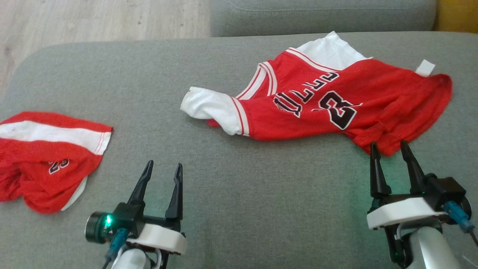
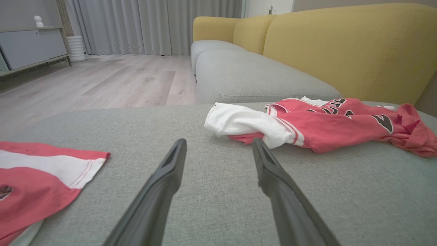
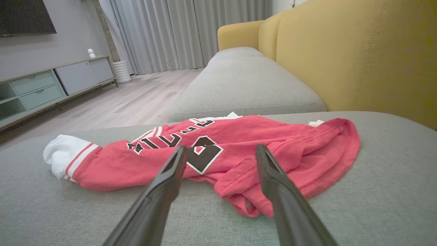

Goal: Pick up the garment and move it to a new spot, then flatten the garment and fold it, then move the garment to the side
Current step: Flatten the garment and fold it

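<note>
Just past the open, empty right gripper (image 1: 388, 144): hem of crumpled red-and-white mesh jersey (image 1: 392, 97).
Stretched crosswise; well apart from open, empty left gripper (image 1: 164, 163), so likely a right-arm grab.

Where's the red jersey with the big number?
In the head view, the jersey lies on the grey cushion, right of centre, just beyond the right pincer.

The jersey (image 1: 392, 93) is red with white sleeves, red-and-white striped trim and black, white-edged numerals. The second garment (image 1: 33, 164) is red with a white band. The sofa seat (image 1: 239, 209) is grey, its backrest (image 3: 358, 58) mustard yellow.
</note>
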